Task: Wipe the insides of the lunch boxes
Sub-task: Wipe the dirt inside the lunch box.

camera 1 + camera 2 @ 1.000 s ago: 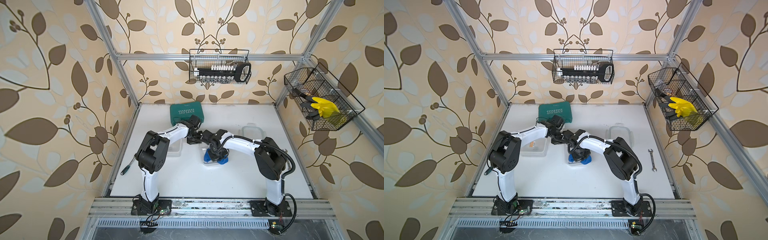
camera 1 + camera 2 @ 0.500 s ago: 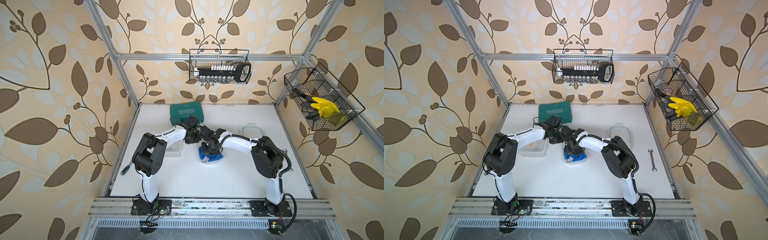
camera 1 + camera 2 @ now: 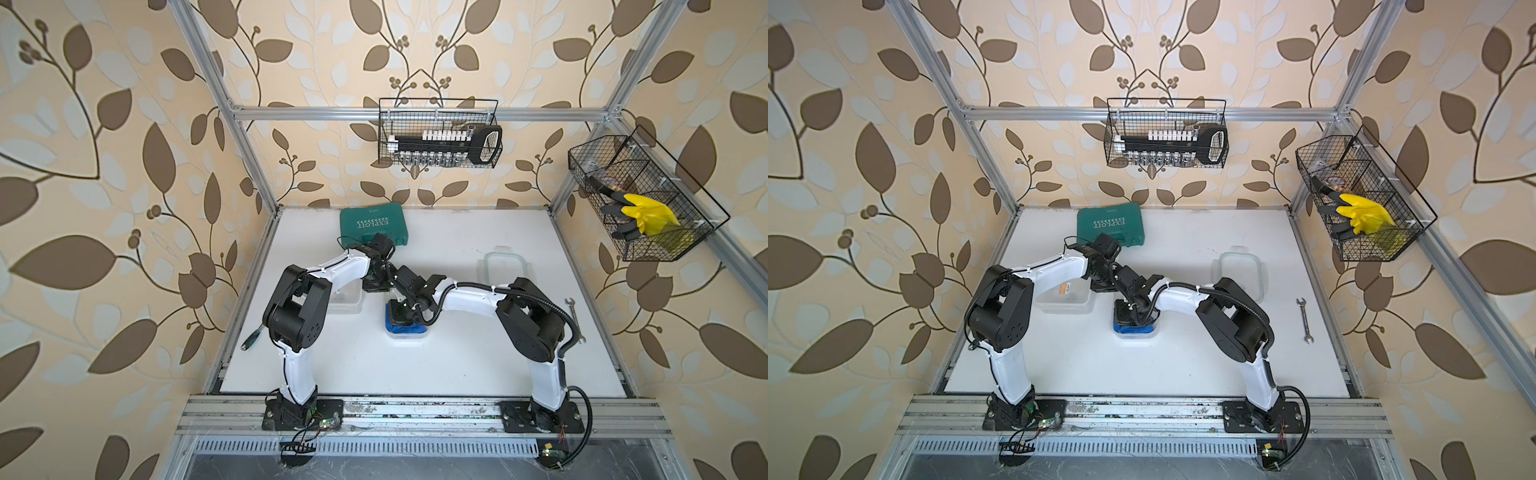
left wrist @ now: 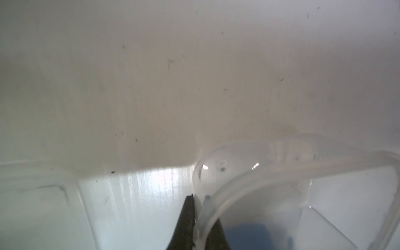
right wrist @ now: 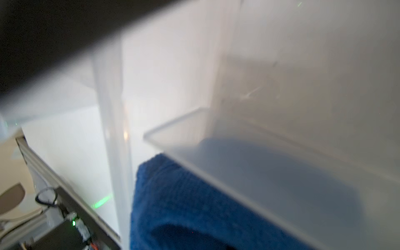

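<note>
A clear lunch box (image 3: 405,337) (image 3: 1133,336) stands mid-table with a blue cloth (image 3: 409,328) (image 3: 1136,329) inside. My right gripper (image 3: 401,318) points down into it, shut on the cloth (image 5: 184,205); its fingers are hidden by the cloth. The box wall (image 5: 238,155) is close in the right wrist view. My left gripper (image 3: 376,286) (image 4: 202,216) is shut on the box's far rim (image 4: 249,155), one finger (image 4: 186,220) outside it. A second clear lunch box (image 3: 347,303) (image 3: 1065,297) sits to the left, partly under the left arm.
A green-rimmed clear lid (image 3: 505,266) lies at the right. A teal case (image 3: 372,226) is at the back, just behind the left wrist. A wrench (image 3: 575,320) lies near the right edge, a screwdriver (image 3: 251,338) near the left edge. Wire baskets (image 3: 438,135) hang on the walls.
Both grippers, the box and the cloth have shifted a little to the left. Both grips stay shut.
</note>
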You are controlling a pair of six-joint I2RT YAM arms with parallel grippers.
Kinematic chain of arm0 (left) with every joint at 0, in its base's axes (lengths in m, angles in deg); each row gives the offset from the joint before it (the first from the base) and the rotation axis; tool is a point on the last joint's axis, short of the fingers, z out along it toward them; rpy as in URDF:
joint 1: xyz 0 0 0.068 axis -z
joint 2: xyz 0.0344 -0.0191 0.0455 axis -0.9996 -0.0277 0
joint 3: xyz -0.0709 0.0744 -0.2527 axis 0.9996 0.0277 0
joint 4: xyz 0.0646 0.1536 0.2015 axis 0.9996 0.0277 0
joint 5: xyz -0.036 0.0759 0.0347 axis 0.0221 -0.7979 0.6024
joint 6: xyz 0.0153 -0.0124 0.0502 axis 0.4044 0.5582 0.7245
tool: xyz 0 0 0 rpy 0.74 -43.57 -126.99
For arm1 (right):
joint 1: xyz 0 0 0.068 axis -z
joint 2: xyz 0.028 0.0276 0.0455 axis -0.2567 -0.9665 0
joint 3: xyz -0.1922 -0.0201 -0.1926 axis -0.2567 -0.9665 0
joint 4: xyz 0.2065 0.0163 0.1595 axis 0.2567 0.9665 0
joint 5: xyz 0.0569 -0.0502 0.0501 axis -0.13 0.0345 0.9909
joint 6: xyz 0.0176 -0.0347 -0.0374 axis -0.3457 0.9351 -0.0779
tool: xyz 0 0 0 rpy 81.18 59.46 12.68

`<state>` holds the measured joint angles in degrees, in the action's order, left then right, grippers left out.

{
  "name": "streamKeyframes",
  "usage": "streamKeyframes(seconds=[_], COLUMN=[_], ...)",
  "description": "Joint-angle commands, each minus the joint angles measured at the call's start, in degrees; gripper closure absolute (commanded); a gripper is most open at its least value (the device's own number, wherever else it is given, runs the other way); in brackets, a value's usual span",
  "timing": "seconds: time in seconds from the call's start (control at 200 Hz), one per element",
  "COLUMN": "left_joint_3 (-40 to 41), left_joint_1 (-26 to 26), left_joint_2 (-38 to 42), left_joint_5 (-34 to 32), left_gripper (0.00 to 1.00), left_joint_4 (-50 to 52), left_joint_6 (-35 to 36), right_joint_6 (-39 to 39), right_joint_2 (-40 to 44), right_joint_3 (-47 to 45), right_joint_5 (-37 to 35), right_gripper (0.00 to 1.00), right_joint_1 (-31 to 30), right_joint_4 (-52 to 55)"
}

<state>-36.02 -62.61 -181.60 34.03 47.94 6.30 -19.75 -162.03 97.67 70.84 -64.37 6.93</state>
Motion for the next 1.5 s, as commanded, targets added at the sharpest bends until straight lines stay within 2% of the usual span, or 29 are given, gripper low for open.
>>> streamKeyframes(seconds=[0.0,0.135,0.35,0.48,0.56,0.695,0.775,0.845,0.995,1.075,1.14,1.185,1.425,1.495], left_joint_3=[-6.42,-9.68,-10.61,-11.97,-13.15,-13.53,-13.72,-14.19,-13.97,-13.53,-14.04,-14.9,-15.48,-14.25], left_joint_1=[0.13,0.13,0.46,1.9,2.71,2.99,3.19,3.48,4.15,4.46,4.83,5.04,5.16,5.17], left_joint_2=[0.47,-0.54,-2.88,-3.96,-4.54,-4.82,-5.06,-5.45,-5.62,-4.75,-4.18,-4.33,-4.88,-3.27], left_joint_5=[4.42,4.36,6.0,5.63,4.47,4.12,4.32,3.99,3.84,4.14,3.24,2.7,1.59,1.14], left_gripper=[1.0,1.0,1.0,1.0,0.99,0.99,0.99,0.98,0.92,0.82,0.69,0.64,0.62,0.55], left_joint_4=[-1.85,-0.33,0.21,1.67,3.27,4.19,4.67,5.96,7.81,7.86,8.6,9.83,11.31,9.93], left_joint_6=[0.18,1.18,1.77,2.51,3.09,3.07,3.34,4.01,5.0,4.66,4.95,5.59,5.57,4.8], right_joint_6=[7.4,10.42,9.1,9.01,8.22,3.15,3.4,4.11,5.51,5.64,5.62,5.63,4.27,4.54], right_joint_2=[1.67,5.53,18.61,22.78,23.94,27.48,28.39,29.46,32.67,33.44,33.68,33.59,34.76,35.85], right_joint_3=[-1.22,-2.6,-5.11,-4.39,-4.44,-9.11,-9.31,-9.63,-10.36,-10.48,-10.36,-10.12,-10.46,-11.22], right_joint_5=[8.13,5.01,0.72,-1.53,0.09,2.78,1.19,0.98,-0.39,0.06,0.7,1.17,2.85,2.07], right_gripper=[1.0,1.0,1.0,1.0,1.0,1.0,1.0,1.0,1.0,1.0,1.0,1.0,1.0,1.0], right_joint_1=[-2.01,-1.56,3.16,5.85,7.37,8.8,8.8,11.61,16.5,19.11,20.11,20.5,20.8,21.04], right_joint_4=[3.86,8.63,9.31,9.52,7.72,-2.52,-1.47,-0.43,1.11,1.23,0.77,0.53,-1.47,-1.18])
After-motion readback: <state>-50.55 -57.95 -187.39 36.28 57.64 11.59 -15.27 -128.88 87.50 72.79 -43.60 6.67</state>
